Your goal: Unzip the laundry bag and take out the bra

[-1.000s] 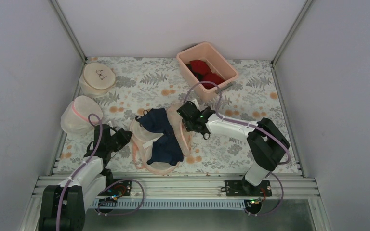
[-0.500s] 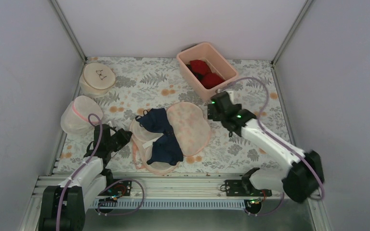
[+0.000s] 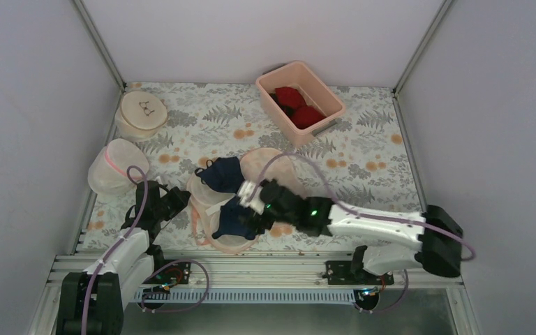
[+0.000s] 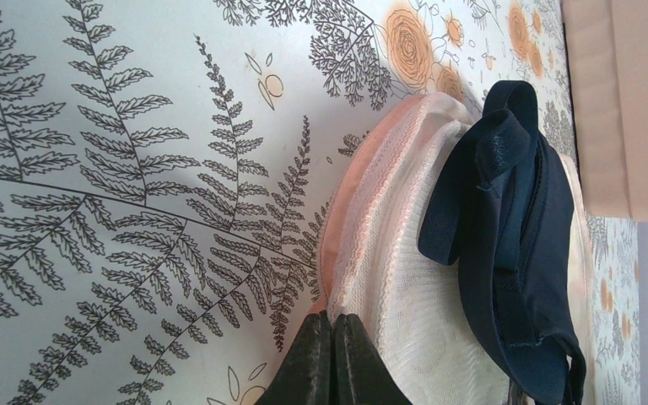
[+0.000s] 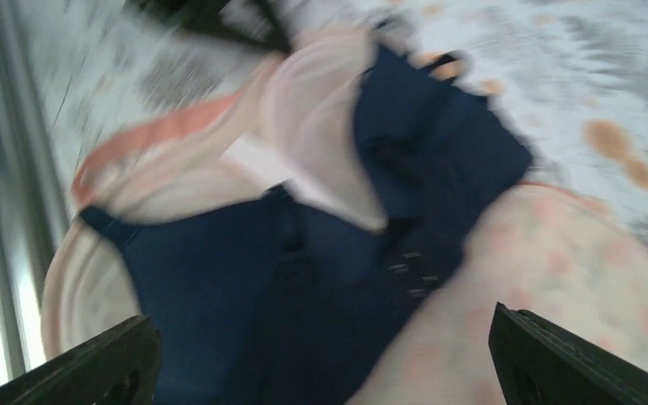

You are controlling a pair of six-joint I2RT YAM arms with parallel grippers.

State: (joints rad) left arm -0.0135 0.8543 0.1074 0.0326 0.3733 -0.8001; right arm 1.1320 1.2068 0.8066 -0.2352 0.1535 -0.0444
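The laundry bag (image 3: 269,166) lies unzipped in the middle of the table, its flowered flap folded out to the right. The dark navy bra (image 3: 225,176) rests on the bag's pale mesh cups. My left gripper (image 3: 179,198) is shut on the bag's left rim; in the left wrist view the gripper (image 4: 331,325) pinches the bag's (image 4: 388,278) pink-trimmed mesh edge, with the bra (image 4: 515,228) beside it. My right gripper (image 3: 250,211) hovers over the bra's near cup. In the blurred right wrist view the gripper (image 5: 329,371) is wide open above the bra (image 5: 304,287) and the flap (image 5: 557,287).
A pink bin (image 3: 317,80) with red garments (image 3: 299,105) stands at the back. A round beige bag (image 3: 142,112) and a white mesh dome bag (image 3: 115,167) sit on the left. An aluminium rail (image 3: 251,265) runs along the near edge.
My right arm moved off the bag's flap, swung out to the right, then came back over the bra's near cup. The flap lies open. My left gripper has not moved.
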